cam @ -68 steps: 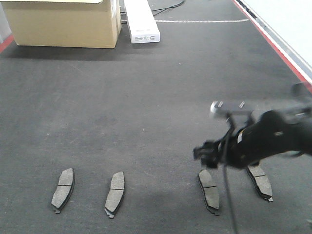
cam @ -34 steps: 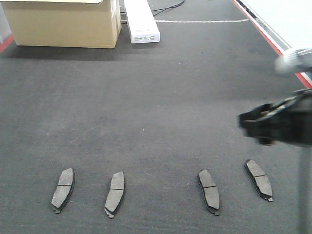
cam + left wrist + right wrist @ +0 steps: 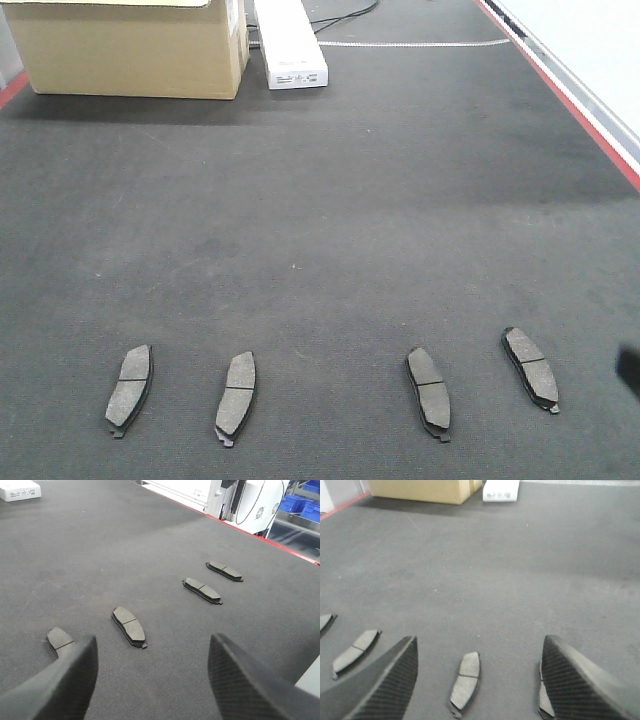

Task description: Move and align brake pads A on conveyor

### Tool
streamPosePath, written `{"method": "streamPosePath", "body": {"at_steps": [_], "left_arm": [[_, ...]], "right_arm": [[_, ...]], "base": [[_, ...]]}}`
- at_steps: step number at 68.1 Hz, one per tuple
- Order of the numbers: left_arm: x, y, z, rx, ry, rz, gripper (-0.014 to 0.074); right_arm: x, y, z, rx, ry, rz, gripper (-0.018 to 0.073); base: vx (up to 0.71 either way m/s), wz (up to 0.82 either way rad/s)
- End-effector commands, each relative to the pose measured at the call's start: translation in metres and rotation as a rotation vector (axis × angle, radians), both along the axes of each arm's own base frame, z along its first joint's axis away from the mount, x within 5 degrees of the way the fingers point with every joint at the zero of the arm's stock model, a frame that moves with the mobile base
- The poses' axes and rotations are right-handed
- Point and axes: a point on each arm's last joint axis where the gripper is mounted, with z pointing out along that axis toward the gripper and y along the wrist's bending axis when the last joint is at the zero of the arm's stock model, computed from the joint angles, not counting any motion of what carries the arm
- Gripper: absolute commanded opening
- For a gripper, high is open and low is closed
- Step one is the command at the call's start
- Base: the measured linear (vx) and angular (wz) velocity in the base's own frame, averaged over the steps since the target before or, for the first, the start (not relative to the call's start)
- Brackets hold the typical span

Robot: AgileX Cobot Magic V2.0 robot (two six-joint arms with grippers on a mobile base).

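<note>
Brake pads (image 3: 330, 390) sit four in a row on my conveyor (image 3: 320, 220); left claw (image 3: 152, 680) and right claw (image 3: 477, 680) both spread, empty.

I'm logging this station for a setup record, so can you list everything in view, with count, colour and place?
brake pads: four, grey-brown faces with a centre groove and dark backing, in a loose row across the near part of the belt, two at the left and two at the right.
conveyor: one, charcoal-black textured belt with red edge stripes, fills the scene.
cardboard box: one, tan, on the belt's far left.
white box: one, long, beside the cardboard box.
black cable: one, at the far end behind the white box.
blue bins: several, beyond the belt in the left wrist view.
left gripper: black fingers apart, holding nothing.
right gripper: black fingers apart, holding nothing.
</note>
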Motion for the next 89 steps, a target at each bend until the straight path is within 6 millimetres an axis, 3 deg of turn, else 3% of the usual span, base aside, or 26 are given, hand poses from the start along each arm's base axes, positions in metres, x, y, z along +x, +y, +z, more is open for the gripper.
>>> {"method": "streamPosePath", "body": {"at_steps": [1, 17, 24, 28, 35, 38, 89], "left_arm": [[-0.002, 0.001, 0.013, -0.076, -0.083, -0.013, 0.047], [-0.002, 0.001, 0.014, -0.082, -0.087, -0.015, 0.0461], [-0.002, 0.0, 0.014, -0.093, -0.086, -0.024, 0.0367], [-0.003, 0.0, 0.016, -0.107, -0.095, -0.03, 0.0261], [-0.003, -0.001, 0.018, -0.13, -0.105, -0.04, 0.0002], [-0.003, -0.002, 0.019, -0.137, -0.11, -0.042, -0.0009], [-0.002, -0.003, 0.017, -0.136, -0.109, -0.042, -0.0007]], "right_arm": [[-0.01, -0.004, -0.002, 0.005, -0.14, 0.011, 0.0505], [-0.027, -0.008, -0.031, 0.087, -0.3, 0.019, 0.0503], [-0.026, -0.008, -0.036, 0.072, -0.295, 0.022, 0.0447], [-0.026, -0.008, -0.037, 0.075, -0.286, 0.023, 0.0353], [-0.026, -0.007, -0.037, 0.099, -0.28, 0.027, 0.009], [-0.027, -0.007, -0.037, 0.111, -0.276, 0.029, -0.0018], [-0.027, -0.007, -0.037, 0.12, -0.271, 0.029, -0.0011]], "base": [[0.0, 0.0], [0.0, 0.0], [0.0, 0.0], [0.0, 0.0], [0.0, 0.0], [0.0, 0.0], [0.0, 0.0]]}}
